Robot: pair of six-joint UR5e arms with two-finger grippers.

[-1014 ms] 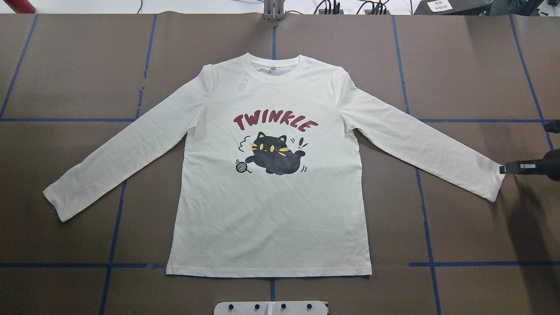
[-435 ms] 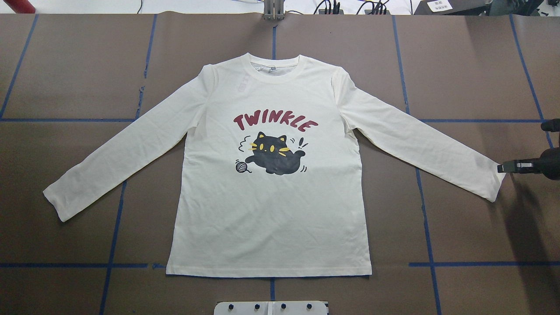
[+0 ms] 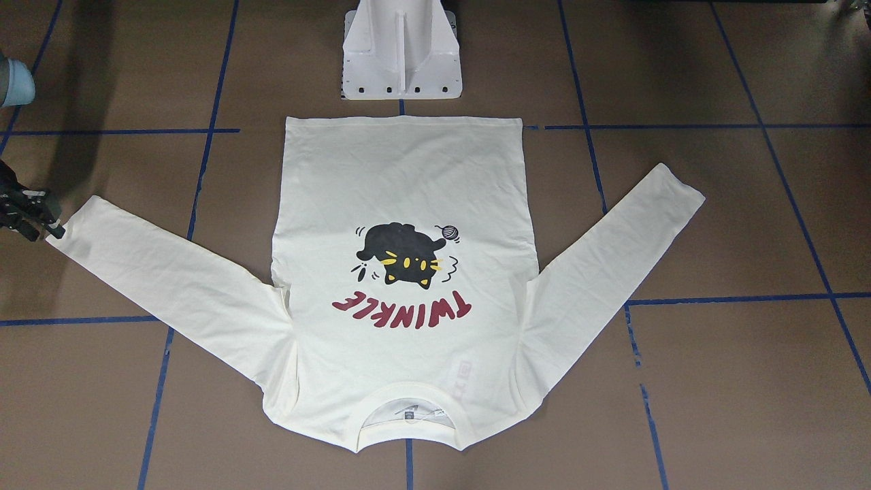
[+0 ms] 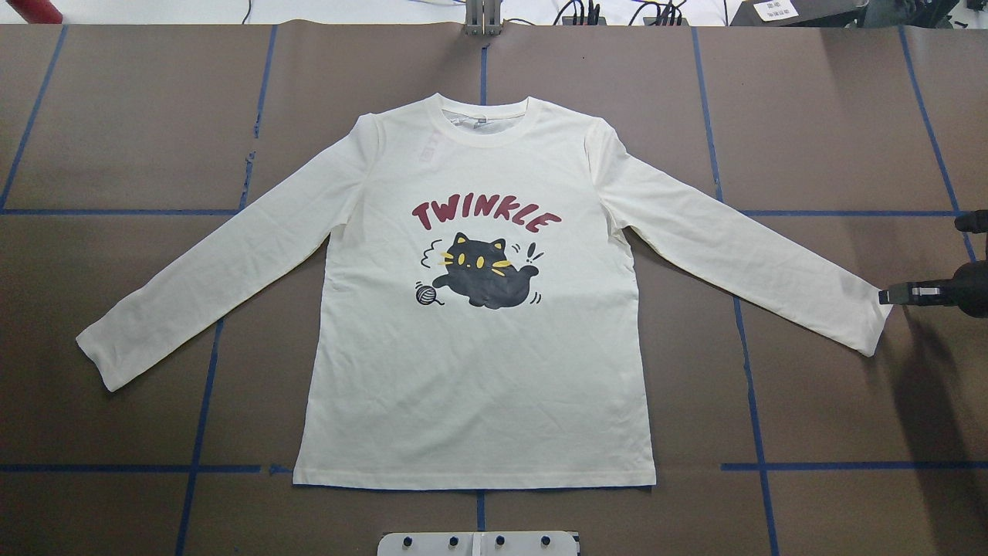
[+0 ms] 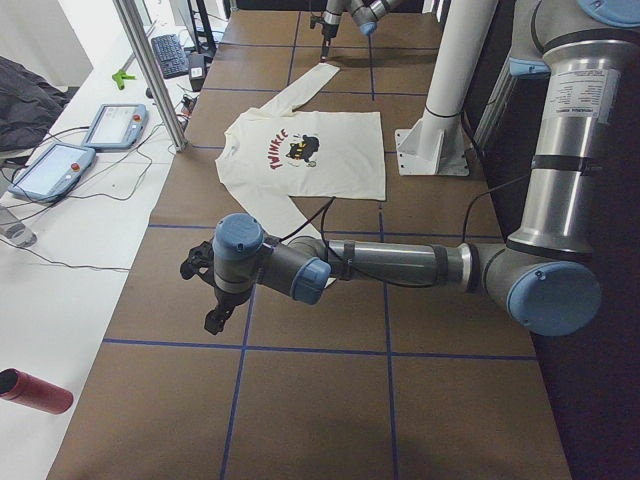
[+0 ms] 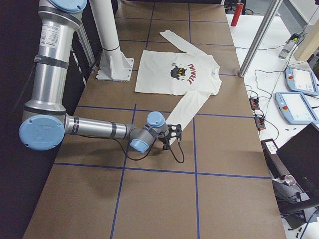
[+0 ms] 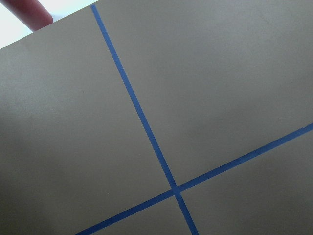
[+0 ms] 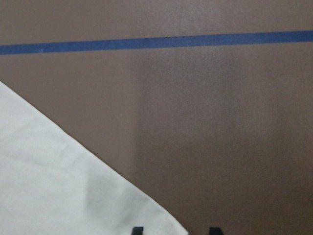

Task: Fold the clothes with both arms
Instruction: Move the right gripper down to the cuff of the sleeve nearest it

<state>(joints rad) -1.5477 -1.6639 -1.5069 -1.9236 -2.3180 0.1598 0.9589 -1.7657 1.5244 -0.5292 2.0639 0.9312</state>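
Here's the cream-white long-sleeved shirt (image 4: 478, 386), flat on the brown, blue-taped table (image 4: 116, 116), print side up: black cat, dark red "TWINKLE" above it. The collar points away from the robot and the hem lies just in front of the white pedestal base (image 3: 401, 61). Both sleeves run out at a slant to either side, smooth and unfolded. All the action is on the robot's right, where the right gripper (image 4: 886, 295) sits low at the very end of that side's sleeve, right at the far corner of the cuff (image 4: 876, 324). The right wrist camera gives the close look: two black fingertips (image 8: 138, 230) peek in at the bottom edge, set apart from each other, with the cuff's corner lying in the gap, so this pincer is spread and not pinching the cloth. From the table's right end, the right arm (image 6: 94, 128) stretches low over the table to reach that cuff. Now the other side: the left arm (image 5: 400, 265) reaches across bare brown paper, and the left gripper (image 5: 215, 318) hangs well apart from the shirt's other cuff (image 4: 100, 359). Whether that pincer is spread or pressed together, I cannot tell. Its wrist camera shows only crossing blue tape lines and a red cylinder (image 7: 29, 12) at the table's edge.
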